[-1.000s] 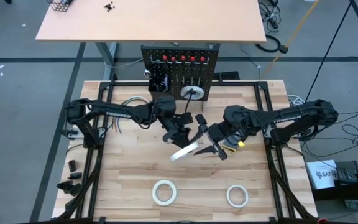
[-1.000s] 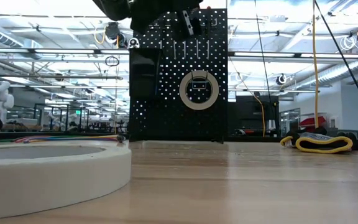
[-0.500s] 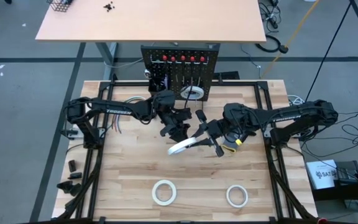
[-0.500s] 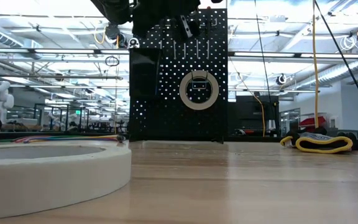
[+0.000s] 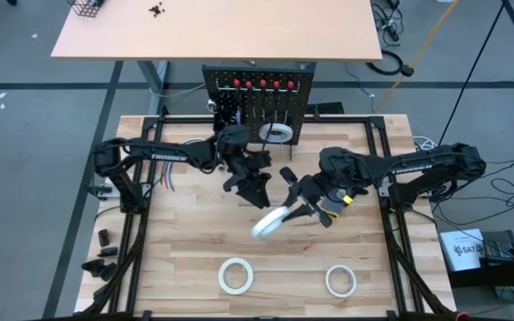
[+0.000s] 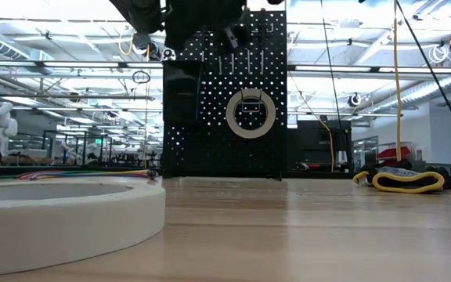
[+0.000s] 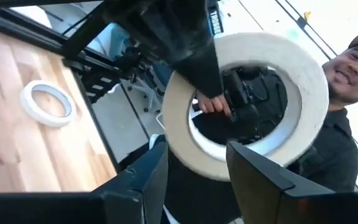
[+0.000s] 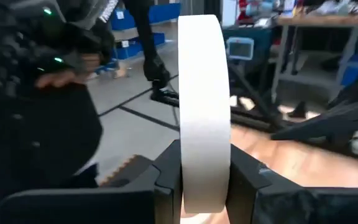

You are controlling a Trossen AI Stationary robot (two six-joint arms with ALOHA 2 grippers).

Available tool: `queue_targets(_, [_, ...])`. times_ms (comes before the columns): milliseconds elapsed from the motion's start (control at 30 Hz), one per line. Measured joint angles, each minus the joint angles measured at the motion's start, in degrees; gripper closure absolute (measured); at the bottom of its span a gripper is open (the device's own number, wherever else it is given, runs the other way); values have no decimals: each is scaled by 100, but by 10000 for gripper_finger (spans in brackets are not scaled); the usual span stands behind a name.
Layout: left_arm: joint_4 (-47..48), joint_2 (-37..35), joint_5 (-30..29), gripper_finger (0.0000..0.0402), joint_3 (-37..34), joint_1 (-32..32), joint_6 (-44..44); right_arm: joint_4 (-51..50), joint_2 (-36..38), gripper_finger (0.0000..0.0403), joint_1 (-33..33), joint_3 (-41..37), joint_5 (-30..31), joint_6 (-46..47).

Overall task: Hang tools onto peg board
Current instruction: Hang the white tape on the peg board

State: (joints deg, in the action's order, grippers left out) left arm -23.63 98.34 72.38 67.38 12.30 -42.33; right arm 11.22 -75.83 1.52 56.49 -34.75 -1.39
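Right gripper (image 5: 294, 214) clamped on tape roll (image 5: 271, 221) at frame center, w/ peg board (image 5: 259, 104) up-frame, left gripper (image 5: 257, 185) nearer it, fingers apart.

The light wooden table (image 5: 194, 245) carries the upright peg board (image 5: 259, 100) at its far edge, two white tape rolls (image 5: 236, 275) (image 5: 340, 281) near the front, and a coloured cable bundle (image 5: 169, 174) by the left side.

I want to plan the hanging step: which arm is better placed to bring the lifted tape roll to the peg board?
Probably the right: its end effector already grips the tape roll; the left end effector is open.
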Motion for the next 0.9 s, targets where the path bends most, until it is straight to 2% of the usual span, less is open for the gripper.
queue_targets(67, [26, -66, 6, 237, -133, 84, 91, -197, 9, 332, -6, 1, 46, 192])
queue_targets(133, [38, -224, -88, 237, -340, 200, 119, -707, 21, 332, -61, 2, 370, 396])
queue_targets(200, [34, -510, -490, 237, -678, 308, 153, -1439, 54, 332, -212, 2, 627, 496])
queue_targets(267, [45, -880, -952, 237, -1081, 387, 258, -2006, 108, 332, -396, 2, 626, 402])
queue_targets(400, [68, -1630, -2024, 236, -1940, 494, 433, -2630, 170, 332, -1007, 2, 585, 102])
queue_targets(500, [64, -2074, -3094, 236, -2429, 437, 528, -2471, 156, 332, -1588, -44, 716, 111])
queue_targets(600, [19, -2320, -3768, 236, -2657, 260, 538, -2207, 76, 332, -2042, -78, 1014, 205])
queue_targets(733, [-61, -2398, -4215, 236, -2674, 9, 580, -2228, -133, 332, -2505, -87, 1233, 104])
queue_targets(900, [-231, -2406, -4320, 236, -2674, -142, 576, -2267, -450, 332, -2854, -90, 1190, -149])
